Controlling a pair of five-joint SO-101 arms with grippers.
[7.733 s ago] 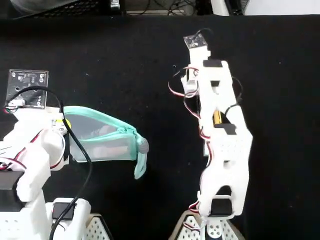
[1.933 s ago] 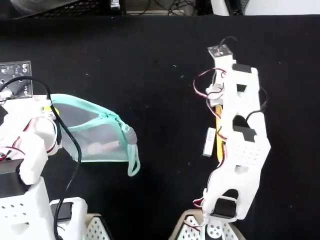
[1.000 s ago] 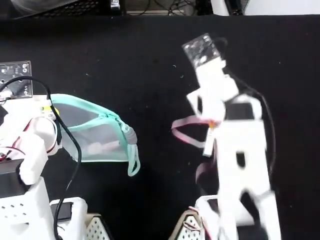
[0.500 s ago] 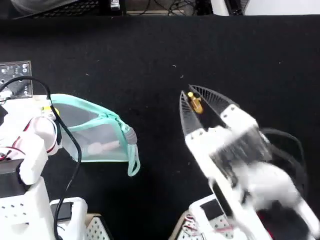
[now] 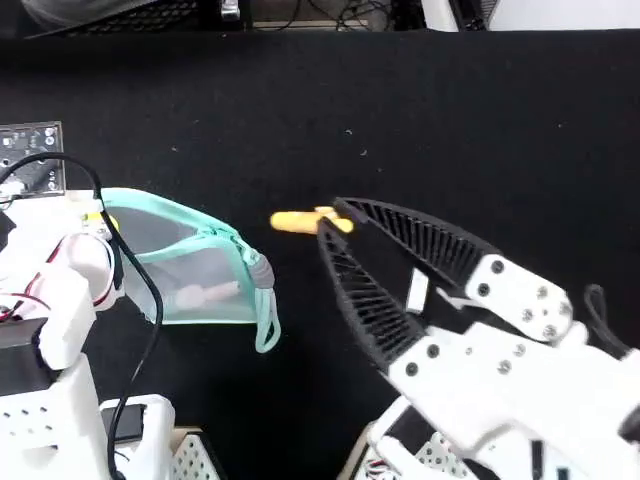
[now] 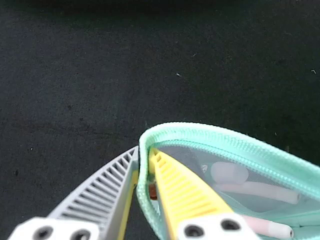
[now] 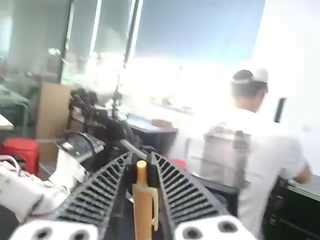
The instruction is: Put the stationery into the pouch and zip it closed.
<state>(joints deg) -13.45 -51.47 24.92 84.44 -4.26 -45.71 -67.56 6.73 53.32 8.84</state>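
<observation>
While my right end effector (image 5: pixel 332 220) grips the one yellow pen (image 5: pixel 290 221), my left end effector (image 6: pixel 144 152) pinches the pouch (image 5: pixel 190 250) rim, two white pens (image 6: pixel 260 192) inside.

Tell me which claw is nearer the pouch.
Left. The left claw clamps the rim of the pouch; the right claw, holding a yellow pen, is off its zipper end, not touching it.

Even overhead light falls on the matte black cloth worktop (image 5: pixel 200 110), which swallows shadows, while the white plastic right arm (image 5: pixel 500 380) nearly bleaches out. In the right wrist view, bright windows (image 7: pixel 165 75) flare; the yellow pen (image 7: pixel 142 200) looks soft.
</observation>
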